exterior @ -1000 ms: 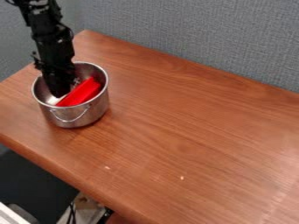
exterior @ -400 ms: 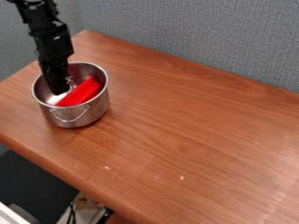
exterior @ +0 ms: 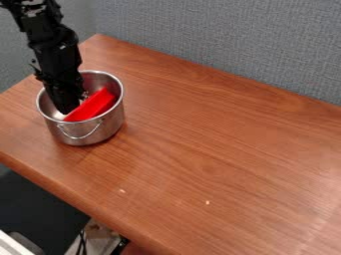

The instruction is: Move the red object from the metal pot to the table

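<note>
Soft even light, low resolution, mild blur, faint sheen on the table [exterior: 213, 139].

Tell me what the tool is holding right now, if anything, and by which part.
Cannot be told. The tool is shut inside the metal pot, at the picture-left end of the red object, but the contact itself is hidden.

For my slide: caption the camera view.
Black gripper inside shiny round steel pot with flat red plastic block, on reddish-brown wooden table.
</note>
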Controlling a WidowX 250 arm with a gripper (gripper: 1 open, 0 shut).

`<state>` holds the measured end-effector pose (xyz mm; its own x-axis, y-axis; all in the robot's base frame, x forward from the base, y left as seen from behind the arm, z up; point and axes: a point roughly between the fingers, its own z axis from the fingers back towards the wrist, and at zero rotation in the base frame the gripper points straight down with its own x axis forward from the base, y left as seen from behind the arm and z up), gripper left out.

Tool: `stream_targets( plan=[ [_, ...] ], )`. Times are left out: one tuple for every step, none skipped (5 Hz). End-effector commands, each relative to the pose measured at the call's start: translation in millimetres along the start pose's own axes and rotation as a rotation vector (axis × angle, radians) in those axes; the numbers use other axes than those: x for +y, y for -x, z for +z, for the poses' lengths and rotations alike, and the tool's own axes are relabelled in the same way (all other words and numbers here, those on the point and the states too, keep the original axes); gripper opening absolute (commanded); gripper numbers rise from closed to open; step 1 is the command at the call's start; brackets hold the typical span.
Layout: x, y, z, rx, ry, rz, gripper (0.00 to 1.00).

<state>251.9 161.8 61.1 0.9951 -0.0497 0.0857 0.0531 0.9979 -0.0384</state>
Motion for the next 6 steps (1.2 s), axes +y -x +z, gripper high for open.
stream_targets(
  plan=[
    [4, -3.9, 25.4, -0.083, -0.031, 0.125, 0.0],
    [1, -7.3, 41.5, -0.127, -0.033, 0.224, 0.0],
    [-6, -13.6, 65.8, -0.188, -0.027, 0.32, 0.0],
    [-23, -14.6, 92.6, -0.238, 0.0, 0.268, 0.0],
    [-40, -13.0, 115.1, -0.28, 0.018, 0.209, 1.0],
    [-61, -14.1, 104.0, -0.238, 0.034, 0.114, 1.0]
  ],
)
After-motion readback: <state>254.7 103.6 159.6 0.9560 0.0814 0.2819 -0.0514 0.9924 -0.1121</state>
